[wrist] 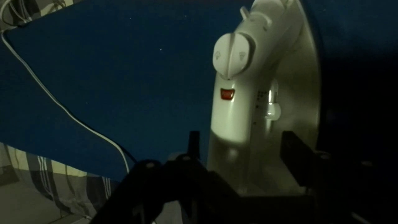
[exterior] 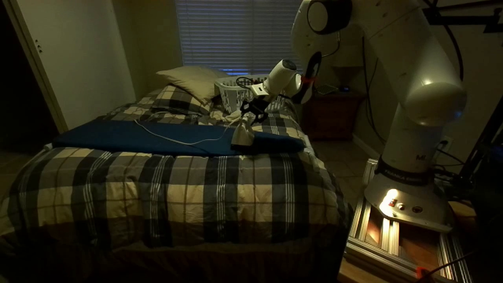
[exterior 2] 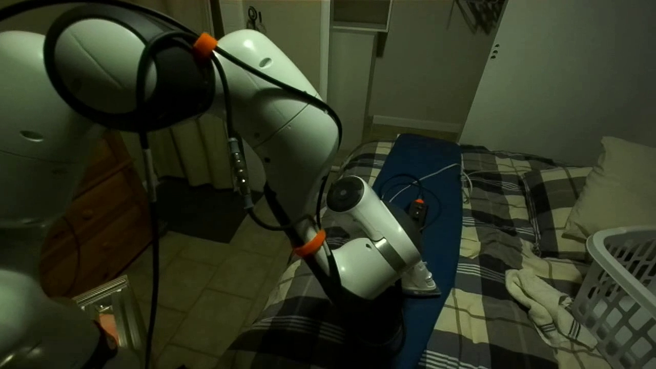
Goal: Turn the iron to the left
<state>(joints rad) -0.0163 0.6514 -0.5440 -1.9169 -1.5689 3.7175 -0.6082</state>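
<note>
The pale grey-white iron rests on a blue padded board in the wrist view. Its dial and red mark face the camera, and its handle runs down between my fingers. The iron also shows in both exterior views; in the latter, the arm hides most of it. My gripper is open, one dark finger on each side of the handle with a gap showing on both sides. It also shows above the iron in an exterior view. The thin white cord trails over the board.
A white slatted basket stands behind the iron, with a pale pillow beside it. A pale cloth lies near the basket. The plaid bedspread spreads under the board. A wooden nightstand stands beyond the bed.
</note>
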